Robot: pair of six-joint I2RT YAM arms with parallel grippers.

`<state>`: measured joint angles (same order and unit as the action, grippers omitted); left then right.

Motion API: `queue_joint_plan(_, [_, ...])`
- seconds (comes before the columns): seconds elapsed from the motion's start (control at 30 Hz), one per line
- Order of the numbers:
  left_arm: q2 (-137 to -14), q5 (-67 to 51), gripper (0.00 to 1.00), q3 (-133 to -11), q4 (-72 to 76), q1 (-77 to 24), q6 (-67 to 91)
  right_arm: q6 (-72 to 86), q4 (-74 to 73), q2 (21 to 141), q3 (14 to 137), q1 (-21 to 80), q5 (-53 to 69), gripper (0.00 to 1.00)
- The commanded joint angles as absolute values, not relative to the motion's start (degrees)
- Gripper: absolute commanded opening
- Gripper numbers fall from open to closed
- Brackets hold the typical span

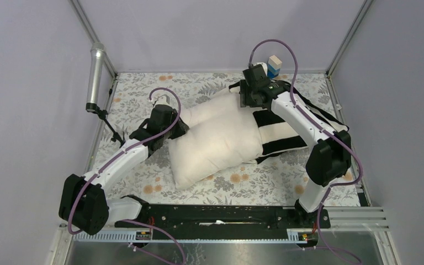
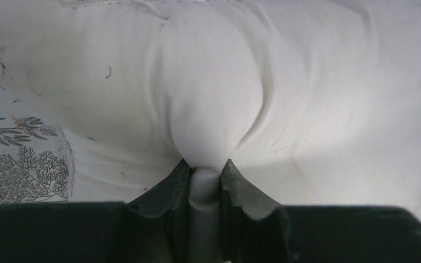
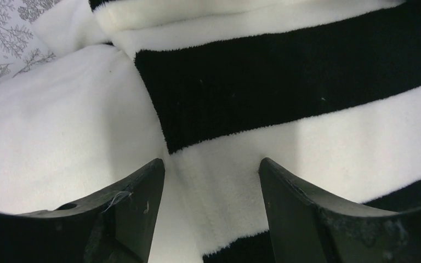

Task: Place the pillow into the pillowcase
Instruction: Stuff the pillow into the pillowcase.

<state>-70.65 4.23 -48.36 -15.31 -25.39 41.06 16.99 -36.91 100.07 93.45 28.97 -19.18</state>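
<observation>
Pinching pillow [image 2: 307, 82] fold in our left gripper [image 2: 205, 171]; our right gripper [image 3: 211, 170] gaping over pillowcase [image 3: 285, 82] edge beside pillow.

Both the left arm [image 1: 118, 160] and right arm [image 1: 301, 118] wear white shells on their links, with chunky black joint housings. A purple cable [image 1: 276, 40] loops along each. At six o'clock sits a black base rail [image 1: 215, 214]. The left claw [image 2: 206, 164] and right claw [image 3: 211, 161] have matte black, pointed fingers.

bench [image 1: 143, 99] in floral cover | pillow [image 1: 221, 143] plump at centre | striped pillowcase [image 1: 273, 146] at 3 o'clock, touching it | small box [image 1: 274, 66] at 1 o'clock
</observation>
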Motion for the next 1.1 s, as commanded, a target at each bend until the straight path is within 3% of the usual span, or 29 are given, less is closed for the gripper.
queue_joint_plan(0.0, [-72.09,2.26,0.16,-45.74,-15.98,-25.31,41.44,14.83,-32.56,102.04,96.03,29.95,-22.16,0.69])
queue_joint_plan(0.07, [-72.1,1.99,0.05,-45.38,-15.8,-25.31,41.56,14.69,-32.98,103.3,96.64,30.79,-24.58,0.69])
queue_joint_plan(0.13, [-71.94,1.77,0.0,-45.18,-15.91,-25.27,41.38,14.87,-35.0,105.0,98.35,31.06,-31.51,0.6])
queue_joint_plan(0.27, [-71.06,2.03,0.0,-44.82,-16.78,-25.27,40.42,14.97,-39.81,108.24,103.88,29.5,-43.24,0.35])
queue_joint_plan(0.37, [-70.41,0.55,0.0,-44.23,-16.44,-25.31,39.88,15.51,-42.23,109.33,109.31,30.5,-40.69,0.03])
queue_joint_plan(0.4, [-70.7,-0.49,0.0,-44.46,-16.17,-25.29,39.87,15.61,-43.42,109.97,111.63,32.53,-39.79,0.0])
queue_joint_plan(0.47, [-70.84,-1.53,0.0,-45.93,-15.62,-26.75,40.39,16.5,-48.8,112.56,120.4,39.48,-40.22,0.0])
queue_joint_plan(0.6, [-72.05,4.88,0.0,-55.53,-15.95,-37.08,41.46,23.05,-53.23,117.35,136.51,51.88,-24.02,0.0])
queue_joint_plan(0.7, [-71.62,9.0,0.0,-60.04,-16.93,-36.72,45.42,26.03,-47.89,114.5,129.95,53.23,-22.74,0.0])
queue_joint_plan(0.83, [-71.08,-2.22,0.0,-53.48,-11.14,-23.78,53.4,26.94,-38.93,108.27,115.15,48.89,-18.53,0.0])
queue_joint_plan(0.9, [-72.0,-2.93,0.0,-50.35,-7.93,-22.17,55.19,26.03,-34.84,106.04,109.29,47.04,-17.79,0.0])
queue_joint_plan(0.97, [-74.61,-5.46,0.0,-48.02,-5.6,-21.3,57.48,24.68,-32.59,103.91,105.92,45.79,-17.84,0.09])
queue_joint_plan(1.07, [-76.76,-7.01,0.0,-43.46,-1.81,-20.33,60.35,22.67,-33.87,100.42,103.87,45.01,-22.44,0.46])
